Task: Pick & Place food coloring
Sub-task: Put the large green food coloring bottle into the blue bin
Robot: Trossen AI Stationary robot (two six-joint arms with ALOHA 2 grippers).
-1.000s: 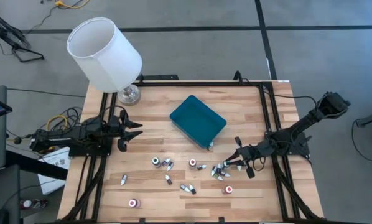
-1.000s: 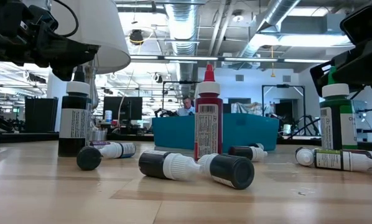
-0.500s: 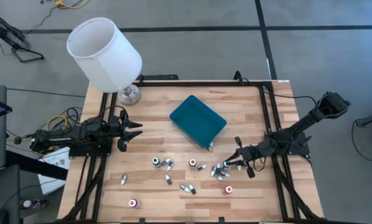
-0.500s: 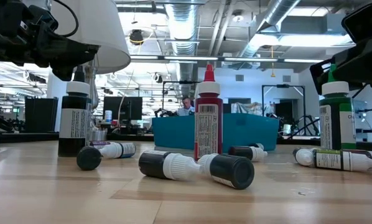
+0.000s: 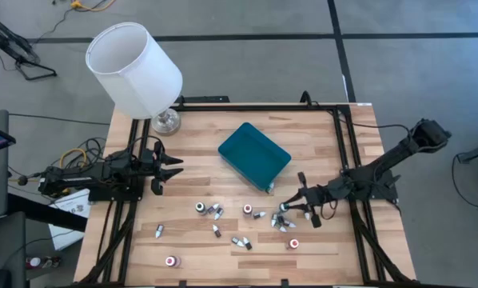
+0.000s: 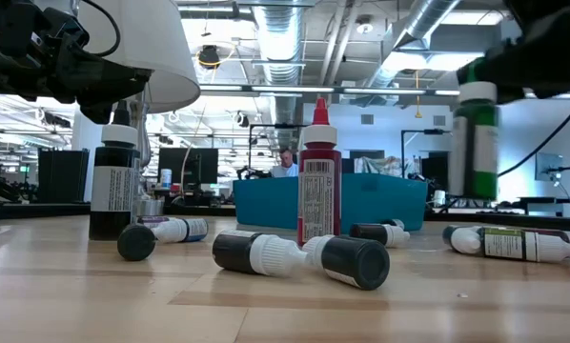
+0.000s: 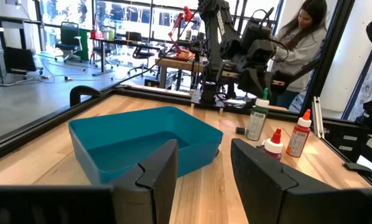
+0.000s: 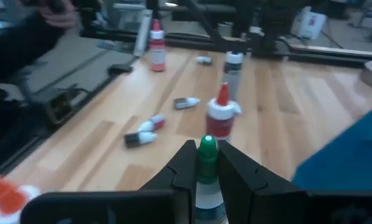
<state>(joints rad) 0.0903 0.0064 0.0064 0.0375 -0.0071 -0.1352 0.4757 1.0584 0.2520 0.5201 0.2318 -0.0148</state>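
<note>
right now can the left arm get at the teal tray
Probably yes. The left gripper hangs open at the table's left side, facing the tray, with only bare wood between them. The bottles lie nearer the front edge, off that line, and the right gripper holds a green bottle beyond the tray's corner.

I can read nothing here. The upright red bottle (image 6: pixel 318 171) carries a white label with fine print, too small to make out. The dark bottle (image 6: pixel 113 181) at the left and the green bottle (image 6: pixel 476 143) in my right gripper (image 5: pixel 291 207) bear similar labels, equally illegible.
</note>
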